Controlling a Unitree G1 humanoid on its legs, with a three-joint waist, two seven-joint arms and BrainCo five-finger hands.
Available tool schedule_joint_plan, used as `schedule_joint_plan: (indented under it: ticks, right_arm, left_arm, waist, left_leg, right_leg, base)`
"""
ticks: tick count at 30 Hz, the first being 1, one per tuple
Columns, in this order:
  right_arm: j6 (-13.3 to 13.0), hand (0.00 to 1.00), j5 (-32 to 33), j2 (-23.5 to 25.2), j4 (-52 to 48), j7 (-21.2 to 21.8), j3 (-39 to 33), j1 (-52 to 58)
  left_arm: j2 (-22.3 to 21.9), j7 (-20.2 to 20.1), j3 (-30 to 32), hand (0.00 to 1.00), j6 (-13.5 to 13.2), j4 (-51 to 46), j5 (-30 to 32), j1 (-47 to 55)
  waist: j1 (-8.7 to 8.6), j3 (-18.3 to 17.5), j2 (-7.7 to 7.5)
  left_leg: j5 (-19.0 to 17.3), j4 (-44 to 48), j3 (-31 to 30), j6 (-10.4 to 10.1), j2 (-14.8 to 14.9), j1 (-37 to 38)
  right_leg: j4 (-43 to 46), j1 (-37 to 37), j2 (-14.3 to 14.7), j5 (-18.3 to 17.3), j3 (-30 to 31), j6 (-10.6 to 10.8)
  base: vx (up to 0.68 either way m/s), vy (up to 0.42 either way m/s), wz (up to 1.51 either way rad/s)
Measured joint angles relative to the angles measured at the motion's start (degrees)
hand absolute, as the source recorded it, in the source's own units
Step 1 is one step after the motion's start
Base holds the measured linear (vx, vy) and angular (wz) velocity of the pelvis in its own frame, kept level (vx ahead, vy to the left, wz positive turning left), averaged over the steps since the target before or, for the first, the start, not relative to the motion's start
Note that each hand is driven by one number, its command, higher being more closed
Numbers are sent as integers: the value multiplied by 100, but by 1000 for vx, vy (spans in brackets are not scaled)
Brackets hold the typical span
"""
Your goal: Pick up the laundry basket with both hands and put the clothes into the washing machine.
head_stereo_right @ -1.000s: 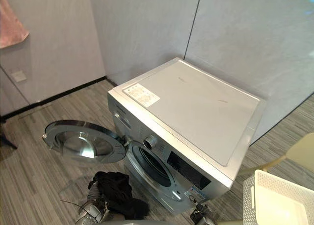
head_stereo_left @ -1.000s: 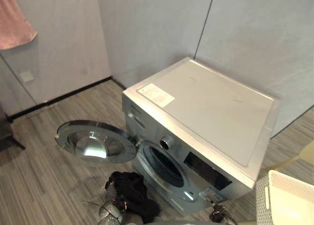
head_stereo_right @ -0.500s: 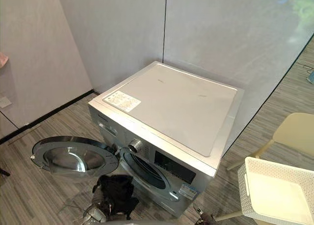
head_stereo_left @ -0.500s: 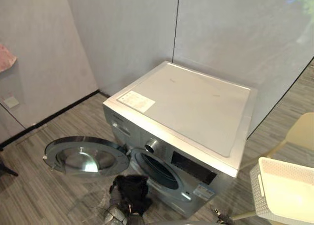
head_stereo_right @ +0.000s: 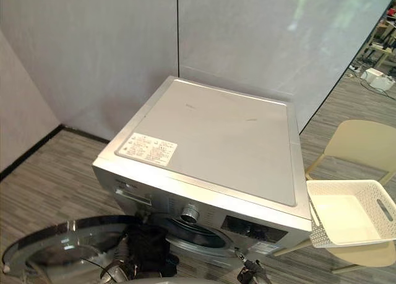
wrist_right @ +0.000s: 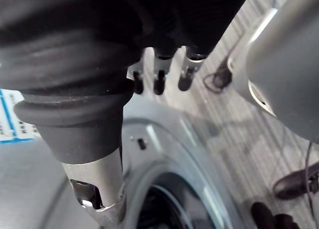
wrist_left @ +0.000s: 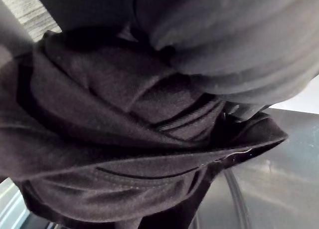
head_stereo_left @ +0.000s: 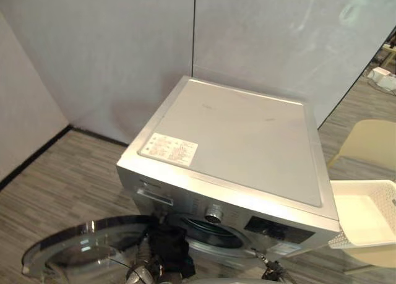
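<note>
A silver front-loading washing machine [head_stereo_left: 235,142] stands against the grey wall, its round glass door [head_stereo_left: 74,250] swung open to the left. A dark garment [head_stereo_left: 167,247] hangs right in front of the drum opening [head_stereo_left: 210,231], draped over my left hand [wrist_left: 224,39]; the dark cloth [wrist_left: 124,139] covers the hand past its ribbed cover. My right hand [wrist_right: 97,184] is open and empty, low by the machine's front beside the drum rim [wrist_right: 164,154]. The white perforated laundry basket [head_stereo_right: 349,213] sits on a pale yellow chair [head_stereo_right: 365,148] to the machine's right and looks empty.
Grey wall panels stand close behind the machine. Striped grey floor stretches to the left of the open door. The chair with the basket stands close to the machine's right front corner.
The camera has swung right and nearer over the machine, so the whole picture shifted and the basket on its chair shows fully. The dark garment now sits up at the drum opening.
</note>
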Motion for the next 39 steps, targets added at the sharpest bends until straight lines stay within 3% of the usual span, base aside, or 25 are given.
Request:
schedule_joint_plan:
  ticks: [1,3,6,7,9,12,13,14,15,16,17,18,21,25,35,38,39]
  right_arm:
    - [-1,0,2,-17,0,0,-24,1]
    - [14,0,9,-117,-10,9,-53,34]
    - [25,0,1,-187,-113,15,-25,57]
    - [22,0,-4,-185,-188,34,48,86]
    - [11,0,-70,-210,-301,98,223,126]
    - [-18,0,-171,-169,-384,127,501,153]
    - [-41,0,-180,-144,-425,133,545,120]
    - [-53,0,-168,-142,-493,122,640,87]
    - [-110,0,-122,-163,-593,104,727,81]
    - [-116,0,-65,-265,-749,102,722,-49]
    - [-136,0,5,-277,-865,93,716,-88]
    - [-155,0,91,-324,-1024,91,719,-172]
    - [-164,0,288,-266,-1238,-70,859,-474]
    - [-297,0,500,-221,-1536,-219,964,-730]
    - [-508,0,754,-197,-1998,-392,1172,-1005]
    - [-543,0,759,-203,-2117,-383,1206,-1062]
    - [-553,0,762,-187,-2148,-366,1236,-1066]
  left_arm:
    - [40,0,-59,100,3,35,32,-21]
    - [72,-9,-290,100,17,41,60,-56]
    - [43,-78,-316,100,18,33,68,-52]
    - [21,-102,-314,100,19,15,69,-30]
    - [68,-105,-289,100,22,-43,69,-16]
    - [53,-135,-312,100,33,-257,66,-28]
    - [13,-176,-318,100,32,-381,59,-64]
    - [-5,-219,-336,100,28,-500,35,-106]
    - [-25,-218,-467,100,32,-644,23,-335]
    - [-133,-211,-581,100,34,-677,-60,-616]
    - [-174,-200,-666,100,42,-683,-113,-744]
    - [-202,-199,-776,100,57,-715,-154,-993]
    - [-234,6,-927,100,54,-940,-239,-1421]
    - [-315,190,-1091,100,48,-935,-258,-2229]
    - [-335,595,-1066,100,27,-719,-383,-3916]
    - [393,893,-674,100,58,-663,-661,-5514]
    - [790,859,-720,100,-266,-630,-591,-5850]
  waist:
    - [-5,-10,-14]
    - [-36,-32,121]
    - [-54,3,248]
    - [-54,35,295]
    - [-40,73,327]
    - [-3,106,210]
    - [-8,165,158]
    - [-21,242,112]
    - [-50,562,45]
    - [-24,894,158]
    - [-37,1011,281]
    - [-88,1221,310]
    - [-106,1600,122]
    - [-108,1889,60]
    - [-136,2329,-45]
    - [-284,2405,-136]
    - [-368,2444,-165]
  left_leg:
    - [26,-51,75,44,-45,2]
    - [132,-288,386,239,-209,25]
    - [169,-404,690,378,-187,163]
    - [154,-467,871,426,-112,242]
    - [107,-505,1014,489,19,327]
    - [94,-582,1163,454,213,332]
    - [106,-455,1160,426,260,110]
    - [73,-216,1151,357,281,-149]
    - [-119,354,1100,306,263,-530]
    - [-358,1103,926,305,389,-1005]
    - [-434,1385,814,280,444,-1275]
    - [-495,1738,785,302,482,-1713]
    - [-591,2339,840,257,586,-2442]
    - [-701,2846,841,265,816,-3246]
    - [-837,3330,1178,317,1246,-4167]
    - [-866,3430,1323,306,1409,-4552]
    - [-866,3455,1339,306,1444,-4648]
  right_leg:
    - [1,-26,-64,71,11,62]
    - [43,-331,-274,471,25,88]
    - [179,-525,-289,873,-145,-104]
    - [205,-568,-270,1051,-418,-328]
    - [307,-642,-176,1075,-824,-420]
    - [643,-923,372,222,-1381,-379]
    - [785,-1139,652,-137,-1419,-498]
    - [858,-1309,830,-287,-1534,-820]
    - [959,-1377,802,-568,-1969,-1034]
    - [1311,-1628,887,-922,-2069,-959]
    - [1578,-1858,941,-1007,-2139,-969]
    - [2121,-2358,919,-1232,-2171,-1010]
    - [3073,-3317,964,-1524,-2032,-1079]
    - [3539,-4157,1133,-1568,-1983,-1138]
    - [3867,-5310,1518,-1442,-1578,-1141]
    - [3907,-5788,1666,-1340,-1429,-1119]
    - [3902,-5894,1716,-1297,-1388,-1110]
  base:
    - [-10,138,-40]
    - [-40,202,-48]
    - [-40,147,-51]
    - [-86,154,-66]
    - [-97,102,-61]
    - [-71,3,-52]
    - [-70,-72,-9]
    - [-110,-128,13]
    - [-154,-159,19]
    - [-273,-168,21]
    - [-266,-113,17]
    - [-276,-84,14]
    - [-176,-104,-21]
    - [-122,-39,-25]
    - [-28,1,-34]
    - [-38,11,-43]
    - [-25,20,-26]
